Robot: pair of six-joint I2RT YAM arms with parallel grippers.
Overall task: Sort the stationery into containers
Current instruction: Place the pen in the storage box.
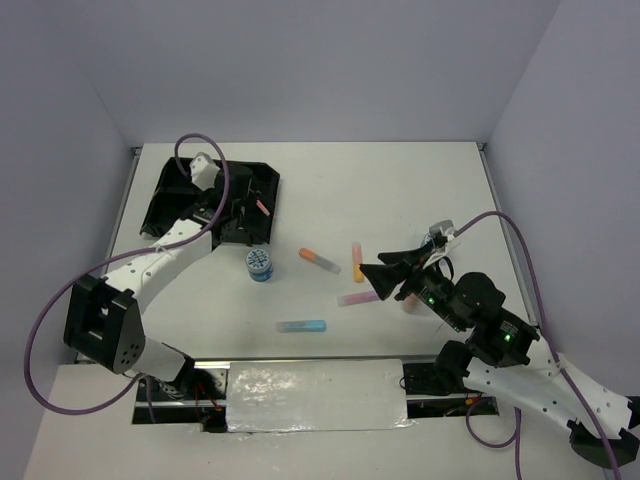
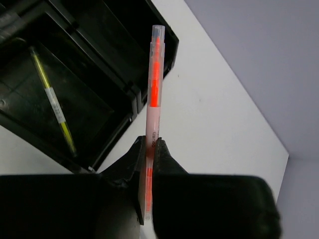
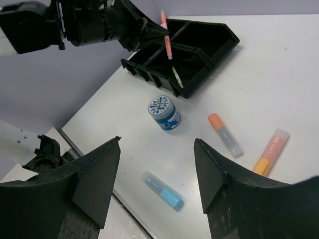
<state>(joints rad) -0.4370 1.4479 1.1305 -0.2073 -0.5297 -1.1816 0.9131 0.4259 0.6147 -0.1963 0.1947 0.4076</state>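
White table [image 1: 400, 190], grey walls: left arm holds a pen at the tray, right arm hangs over loose highlighters.
Black tray [image 1: 165, 205] sits far left, with a yellow pen [image 2: 52, 102] lying in one compartment. Left gripper [image 2: 149, 152] is clamped on a pink pen [image 2: 155, 84] over the tray's right side. Lidded jar [image 1: 260, 265] is on the table just near of the tray, blue highlighter [image 1: 301, 326] nearer, mid-table. To the right lie an orange-capped highlighter [image 1: 320, 260], an orange-pink highlighter [image 1: 357, 262] and a purple highlighter [image 1: 357, 298]. Right gripper [image 3: 157, 149] has its jaws wide, holding nothing, beside the purple one.
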